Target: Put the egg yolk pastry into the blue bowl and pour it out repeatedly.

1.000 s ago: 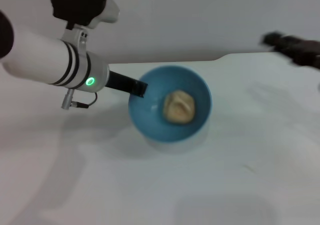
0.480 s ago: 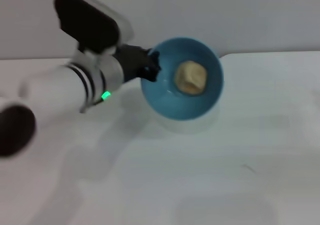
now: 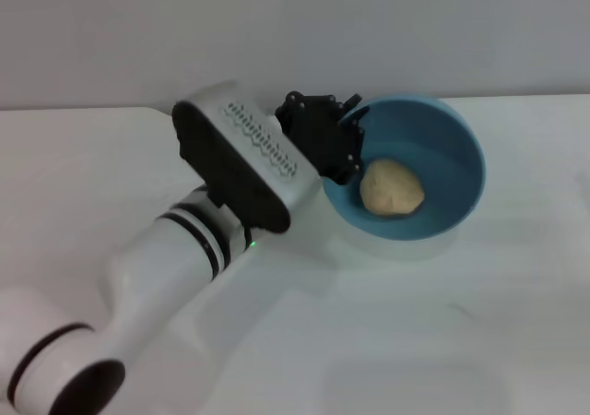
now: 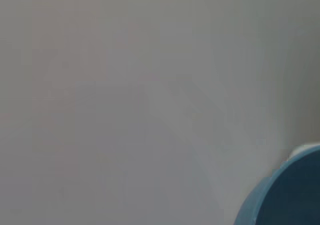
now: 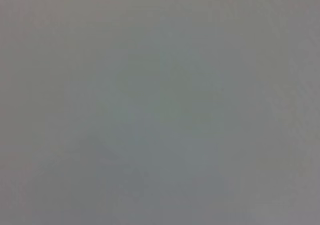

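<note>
Left gripper (image 3: pixel 346 148) clamped on left rim of blue bowl (image 3: pixel 452 157), tipped so pastry (image 3: pixel 392 187) sits low against the wall, likely ready for pouring; right gripper out of view.

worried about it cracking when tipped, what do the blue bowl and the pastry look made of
The blue bowl looks like glossy plastic or glazed ceramic: smooth, evenly coloured, soft sheen; which one is unclear. The egg yolk pastry looks like matte baked dough, pale tan and slightly uneven.
</note>
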Controlling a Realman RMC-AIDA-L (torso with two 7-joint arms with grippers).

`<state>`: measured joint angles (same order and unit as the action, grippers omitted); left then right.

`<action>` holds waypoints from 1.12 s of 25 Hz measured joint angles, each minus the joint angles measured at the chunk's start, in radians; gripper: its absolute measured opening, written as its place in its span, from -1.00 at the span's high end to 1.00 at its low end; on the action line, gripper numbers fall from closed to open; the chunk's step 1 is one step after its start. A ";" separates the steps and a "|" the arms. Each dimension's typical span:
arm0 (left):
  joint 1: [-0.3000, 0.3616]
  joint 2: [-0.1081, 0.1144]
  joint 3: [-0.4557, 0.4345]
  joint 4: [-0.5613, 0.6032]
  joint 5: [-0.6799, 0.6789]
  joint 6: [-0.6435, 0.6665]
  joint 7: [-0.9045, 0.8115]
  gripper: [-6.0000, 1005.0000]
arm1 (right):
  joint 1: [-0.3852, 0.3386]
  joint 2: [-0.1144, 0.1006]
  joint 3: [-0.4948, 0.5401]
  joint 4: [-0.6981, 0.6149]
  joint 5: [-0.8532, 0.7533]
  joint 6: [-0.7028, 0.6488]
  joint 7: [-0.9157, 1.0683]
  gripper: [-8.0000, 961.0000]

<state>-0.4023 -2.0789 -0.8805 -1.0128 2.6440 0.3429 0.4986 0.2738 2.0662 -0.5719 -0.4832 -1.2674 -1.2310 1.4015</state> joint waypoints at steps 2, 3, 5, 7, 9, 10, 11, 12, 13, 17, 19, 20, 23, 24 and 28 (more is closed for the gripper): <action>-0.004 0.000 0.035 0.048 -0.004 0.110 0.018 0.95 | -0.001 0.000 0.000 0.004 0.002 0.000 0.000 0.28; -0.005 0.000 0.050 0.066 -0.006 0.155 0.036 0.95 | -0.002 0.001 0.000 0.004 0.002 0.000 0.000 0.28; -0.010 0.000 0.102 0.118 -0.011 0.269 0.107 0.95 | -0.003 0.001 0.001 0.005 0.003 0.000 0.000 0.28; -0.023 0.000 0.161 0.156 -0.053 0.352 0.209 0.95 | -0.002 0.002 0.001 0.012 0.003 0.000 0.001 0.27; -0.044 0.000 0.222 0.179 -0.132 0.406 0.311 0.95 | 0.002 0.002 0.001 0.020 0.003 0.000 0.001 0.27; -0.057 0.000 0.252 0.189 -0.178 0.432 0.362 0.96 | 0.003 0.002 0.001 0.024 0.004 0.000 0.001 0.26; -0.065 0.000 0.271 0.196 -0.213 0.453 0.394 0.96 | 0.005 0.003 0.002 0.027 0.004 0.000 0.001 0.26; -0.083 0.000 0.311 0.212 -0.285 0.521 0.466 0.96 | 0.011 0.003 0.004 0.035 0.004 0.000 0.001 0.26; -0.088 0.000 0.323 0.218 -0.307 0.561 0.484 0.96 | 0.013 0.003 0.006 0.038 0.004 0.000 0.001 0.26; -0.095 0.000 0.335 0.229 -0.333 0.639 0.499 0.96 | 0.015 0.005 0.009 0.041 0.004 0.000 0.001 0.25; -0.099 0.000 0.338 0.232 -0.339 0.669 0.497 0.96 | 0.015 0.006 0.010 0.041 0.005 0.000 0.001 0.24; -0.102 0.000 0.338 0.233 -0.340 0.676 0.495 0.95 | 0.016 0.006 0.010 0.041 0.005 0.000 0.001 0.24; -0.111 0.000 0.343 0.242 -0.341 0.675 0.493 0.95 | 0.020 0.006 0.016 0.042 0.006 -0.001 0.001 0.23; -0.112 0.000 0.344 0.245 -0.342 0.674 0.492 0.95 | 0.022 0.006 0.020 0.043 0.006 -0.001 0.001 0.23; -0.126 0.000 0.343 0.260 -0.342 0.673 0.489 0.95 | 0.032 0.005 0.027 0.055 0.007 -0.001 0.001 0.22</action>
<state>-0.5284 -2.0786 -0.5374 -0.7533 2.3018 1.0156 0.9874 0.3057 2.0715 -0.5450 -0.4280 -1.2609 -1.2318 1.4022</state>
